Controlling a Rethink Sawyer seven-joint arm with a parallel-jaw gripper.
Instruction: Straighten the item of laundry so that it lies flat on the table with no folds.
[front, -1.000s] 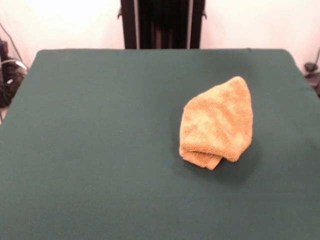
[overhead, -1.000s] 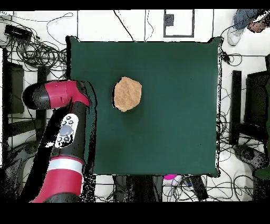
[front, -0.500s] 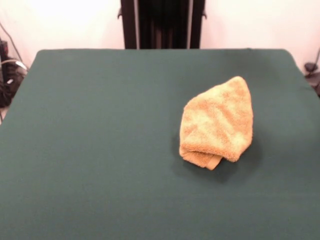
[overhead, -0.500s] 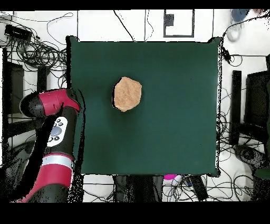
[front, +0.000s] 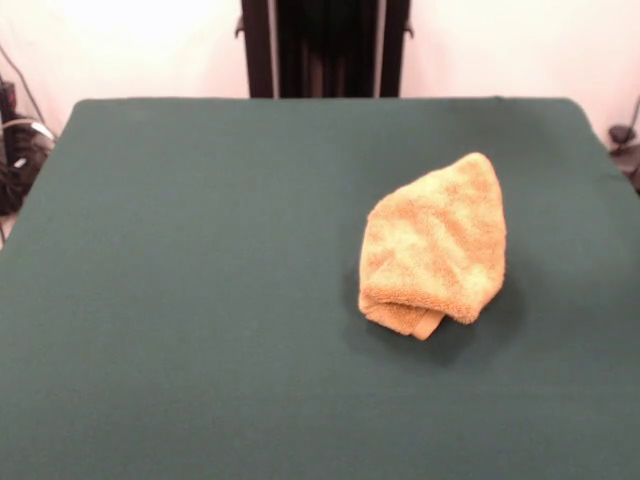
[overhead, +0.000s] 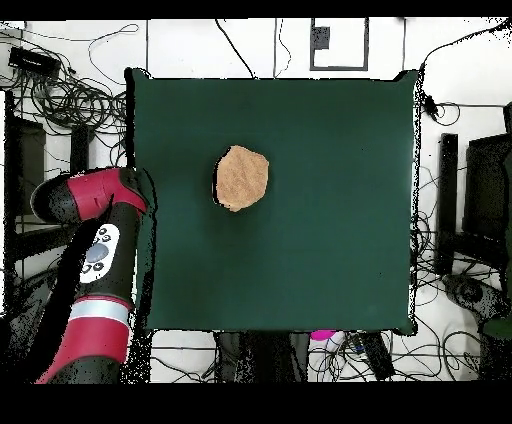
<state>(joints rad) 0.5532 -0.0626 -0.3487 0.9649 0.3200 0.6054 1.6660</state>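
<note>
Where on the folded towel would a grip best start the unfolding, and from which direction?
Probably the loose layered edge at the towel's end nearest the front camera, taken from above. There the top layer curls over a lower flap, so a pinch could lift one layer; the opposite end tapers to a closed point.

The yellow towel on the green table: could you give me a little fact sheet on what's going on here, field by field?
Item: small mustard-yellow fluffy terry-cloth towel, bunched into a folded lump, not flat
Fold: a rolled edge shows at its near end in the front view
Surface: large dark green felt-like table
Position: lies well inside the table's edges, off-centre
Robot: red and black arm beside the table's edge in the overhead view, not over the towel
Gripper: not in view
Contact: nothing touches the towel
Task state: straightening not yet done
</note>
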